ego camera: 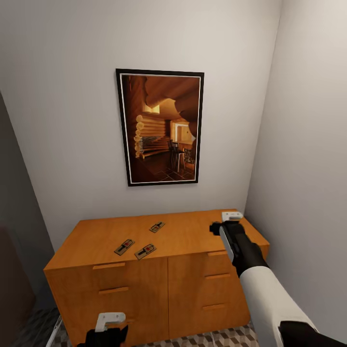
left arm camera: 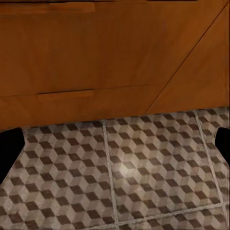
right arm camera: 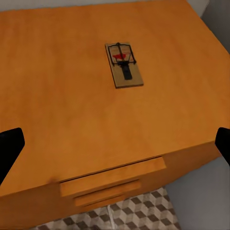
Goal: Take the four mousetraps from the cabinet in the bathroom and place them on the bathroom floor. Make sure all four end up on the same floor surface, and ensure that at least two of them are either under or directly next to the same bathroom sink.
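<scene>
Above the right end of the low orange-brown wooden cabinet (ego camera: 159, 260), the right hand (ego camera: 230, 218) hovers with its fingers spread wide and nothing between them; its wrist view looks down on one small flat brown wooden mousetrap (right arm camera: 123, 64) with dark wire and a red spot, lying on the plain cabinet top just below the open fingers. Further left on that top, the head view shows three more mousetraps (ego camera: 125, 247), (ego camera: 145, 251) and (ego camera: 157, 227), loosely grouped and apart from one another. Down by the drawer fronts, the left hand (ego camera: 110, 322) hangs low and empty, fingers apart, over the cube-patterned brown and beige bathroom floor (left arm camera: 120, 172). A framed picture of a log-cabin interior (ego camera: 160, 126) hangs on the white wall behind. The trap is thin and lies flat, so closing too high would probably miss it, and a sideways nudge could slide it off the near edge.
</scene>
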Robot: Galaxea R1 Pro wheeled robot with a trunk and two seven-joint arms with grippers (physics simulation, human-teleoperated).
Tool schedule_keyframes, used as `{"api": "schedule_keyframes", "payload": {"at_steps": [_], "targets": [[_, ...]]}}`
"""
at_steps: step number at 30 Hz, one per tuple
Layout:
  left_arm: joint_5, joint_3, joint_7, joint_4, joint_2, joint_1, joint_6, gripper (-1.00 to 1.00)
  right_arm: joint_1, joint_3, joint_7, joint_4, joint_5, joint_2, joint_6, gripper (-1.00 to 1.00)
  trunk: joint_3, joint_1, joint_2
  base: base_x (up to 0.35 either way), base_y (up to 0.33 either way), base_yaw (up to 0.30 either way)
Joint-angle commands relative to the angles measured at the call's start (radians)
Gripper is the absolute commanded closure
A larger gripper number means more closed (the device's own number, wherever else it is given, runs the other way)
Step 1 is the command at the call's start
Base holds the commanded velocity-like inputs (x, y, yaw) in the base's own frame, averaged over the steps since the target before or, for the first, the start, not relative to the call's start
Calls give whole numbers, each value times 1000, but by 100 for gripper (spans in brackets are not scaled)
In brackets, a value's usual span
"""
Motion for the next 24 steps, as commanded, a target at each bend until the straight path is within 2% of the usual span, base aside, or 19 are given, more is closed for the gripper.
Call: {"api": "schedule_keyframes", "payload": {"at_steps": [1,9,19,24], "targets": [[7,1,-7,-27,0,0,28,-100,-1,-3,3,3,12,2,3,-100,-2,0,-1,0,0,0],[6,0,-65,-177,1,1,151,-100,-2,-3,0,17,18,4,-6,-100,-2,0,-1,0,0,0],[6,0,-89,-279,1,1,265,-100,-2,-3,-2,20,25,4,-8,-100,-2,0,-1,0,0,0],[6,0,-92,-301,-1,1,296,-100,-2,-3,-2,20,34,4,-8,-100,-2,0,-1,0,0,0]]}}
